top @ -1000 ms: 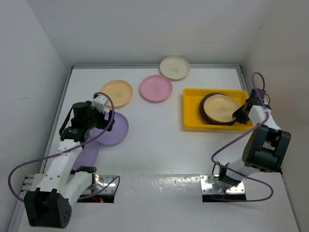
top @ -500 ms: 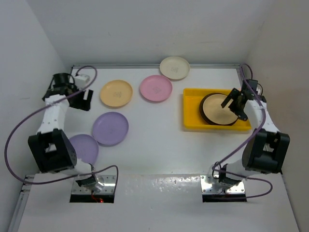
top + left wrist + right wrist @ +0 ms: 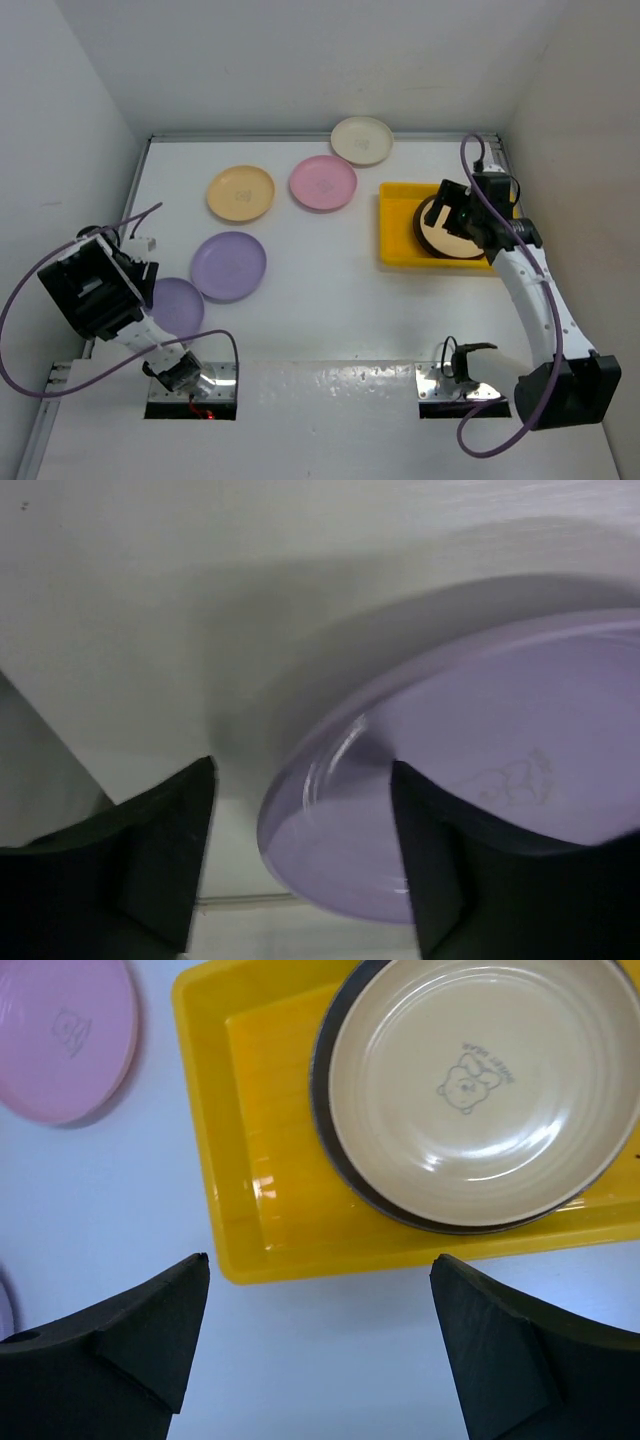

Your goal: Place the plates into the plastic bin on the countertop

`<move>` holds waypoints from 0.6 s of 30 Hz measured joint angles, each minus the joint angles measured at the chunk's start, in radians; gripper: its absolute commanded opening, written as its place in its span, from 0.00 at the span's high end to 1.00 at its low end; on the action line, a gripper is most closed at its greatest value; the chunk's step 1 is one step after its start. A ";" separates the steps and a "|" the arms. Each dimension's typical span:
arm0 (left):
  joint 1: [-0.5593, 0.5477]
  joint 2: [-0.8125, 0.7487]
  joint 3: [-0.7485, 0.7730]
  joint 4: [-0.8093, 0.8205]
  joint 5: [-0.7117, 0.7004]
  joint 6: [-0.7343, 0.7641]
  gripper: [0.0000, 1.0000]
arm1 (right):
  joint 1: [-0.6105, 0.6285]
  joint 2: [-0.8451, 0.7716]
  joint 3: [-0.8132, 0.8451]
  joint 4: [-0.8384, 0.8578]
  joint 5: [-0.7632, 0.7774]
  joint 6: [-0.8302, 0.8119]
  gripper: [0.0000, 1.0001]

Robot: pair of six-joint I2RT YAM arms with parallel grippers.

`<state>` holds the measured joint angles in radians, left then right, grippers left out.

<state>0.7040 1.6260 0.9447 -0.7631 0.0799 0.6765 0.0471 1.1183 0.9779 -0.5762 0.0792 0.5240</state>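
Left wrist view: my left claw [image 3: 300, 780] stands wide, with the rim of the purple plate [image 3: 480, 780] between its fingers, on the countertop [image 3: 120, 600]. Best to hook one finger under the rim before closing. My right claw [image 3: 320, 1260] is wide and empty, over the yellow bin [image 3: 250, 1140] holding a tan plate stacked on a dark-rimmed plate [image 3: 480, 1080].

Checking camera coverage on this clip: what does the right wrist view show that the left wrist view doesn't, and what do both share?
Only the right wrist view: the yellow plastic bin holding a tan plate stacked on a dark-rimmed plate, a pink plate outside it, and the open right gripper. Only the left wrist view: a purple plate, its rim seen between the open left gripper fingers. Both: the white countertop.
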 measured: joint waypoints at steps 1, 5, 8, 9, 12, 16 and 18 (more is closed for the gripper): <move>0.006 0.019 -0.005 0.014 -0.003 0.010 0.38 | 0.016 -0.004 -0.002 -0.004 -0.003 0.001 0.10; 0.040 0.054 0.004 0.018 -0.017 0.028 0.90 | 0.071 -0.031 -0.004 -0.020 -0.002 0.011 0.10; 0.076 0.089 0.051 -0.032 -0.017 0.052 1.00 | 0.088 -0.075 -0.004 -0.030 0.012 0.018 0.12; 0.090 0.092 0.066 -0.048 -0.008 0.061 1.00 | 0.090 -0.085 -0.004 -0.031 0.017 0.019 0.13; 0.134 0.099 0.128 -0.106 0.044 0.090 1.00 | 0.104 -0.122 -0.004 -0.032 0.031 0.021 0.19; 0.177 0.100 0.380 -0.211 0.174 0.111 1.00 | 0.151 -0.129 -0.002 -0.042 0.032 0.015 0.47; 0.174 0.080 0.520 -0.239 0.238 0.105 1.00 | 0.182 -0.124 0.006 -0.052 0.031 0.013 0.54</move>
<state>0.8776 1.7061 1.4651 -1.0023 0.3180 0.7815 0.2291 0.9939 0.9844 -0.6285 0.1097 0.5365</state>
